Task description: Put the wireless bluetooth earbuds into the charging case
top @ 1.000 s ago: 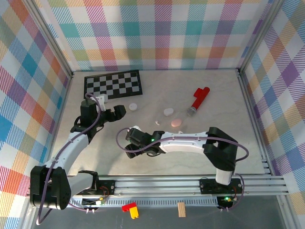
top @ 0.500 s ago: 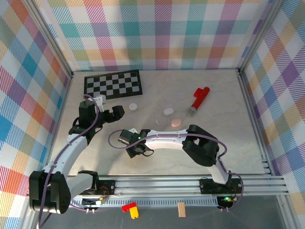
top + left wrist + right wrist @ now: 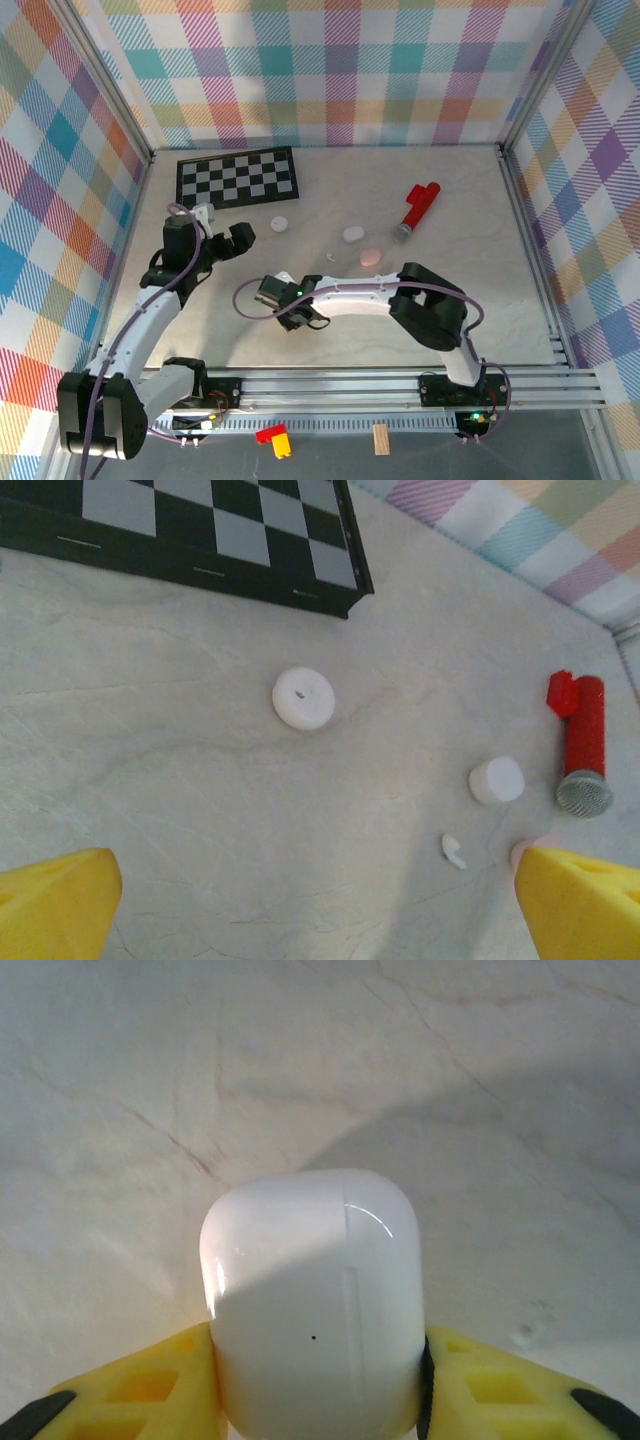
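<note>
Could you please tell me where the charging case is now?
In the right wrist view, the charging case sits bottom centre, between the yellow fingers of the right gripper, touching both.

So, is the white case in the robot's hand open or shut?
Shut. The white case in the right hand shows only a thin seam line, with no gap.

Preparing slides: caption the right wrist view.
The right gripper clamps a closed white charging case between its yellow fingers, pale marbled table behind.
</note>
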`<state>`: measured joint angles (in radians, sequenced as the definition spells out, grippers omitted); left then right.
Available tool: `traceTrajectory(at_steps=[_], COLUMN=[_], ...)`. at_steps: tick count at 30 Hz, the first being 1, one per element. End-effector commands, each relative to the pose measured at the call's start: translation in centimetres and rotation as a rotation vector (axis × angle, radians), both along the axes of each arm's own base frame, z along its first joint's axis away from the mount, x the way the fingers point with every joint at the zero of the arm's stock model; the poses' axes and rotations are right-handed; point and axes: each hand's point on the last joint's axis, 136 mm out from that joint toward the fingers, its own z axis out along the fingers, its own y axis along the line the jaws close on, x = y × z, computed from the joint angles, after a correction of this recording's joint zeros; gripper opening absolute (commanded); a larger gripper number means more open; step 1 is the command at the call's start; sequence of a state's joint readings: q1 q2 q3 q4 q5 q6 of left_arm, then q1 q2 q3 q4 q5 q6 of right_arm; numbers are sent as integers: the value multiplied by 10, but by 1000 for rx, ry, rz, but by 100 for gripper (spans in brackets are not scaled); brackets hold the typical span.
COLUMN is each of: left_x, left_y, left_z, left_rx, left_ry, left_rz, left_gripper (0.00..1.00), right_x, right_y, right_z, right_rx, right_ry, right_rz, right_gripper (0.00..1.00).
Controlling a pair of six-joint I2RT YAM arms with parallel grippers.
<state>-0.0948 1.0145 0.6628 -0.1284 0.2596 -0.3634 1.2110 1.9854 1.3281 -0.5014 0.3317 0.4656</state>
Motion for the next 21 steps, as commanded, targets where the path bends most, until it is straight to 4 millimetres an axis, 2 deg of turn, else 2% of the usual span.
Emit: traceTrajectory(at_steps=[1, 7, 10, 15, 21], left_x=[-5, -25, -37, -60, -81], left_y=[3, -12, -22, -55, -97], left_z=[8, 13, 23, 37, 44], left_rx=[-53, -68, -79, -164, -252], left_ry=[10, 98, 117, 171, 272], left_rz=[36, -71, -141, -323, -494], left_gripper=[100, 100, 97, 94, 75], right_x=[13, 13, 13, 22, 31], right_y=[-4, -19, -29, -46, -56], right_z=[35, 72, 92, 125, 154], right_rx=[86, 186, 251, 313, 393], right_ry=[-117, -299, -350, -404, -426], right_rz=[94, 342, 417, 469, 478], right_gripper=[38, 37, 34, 34, 35])
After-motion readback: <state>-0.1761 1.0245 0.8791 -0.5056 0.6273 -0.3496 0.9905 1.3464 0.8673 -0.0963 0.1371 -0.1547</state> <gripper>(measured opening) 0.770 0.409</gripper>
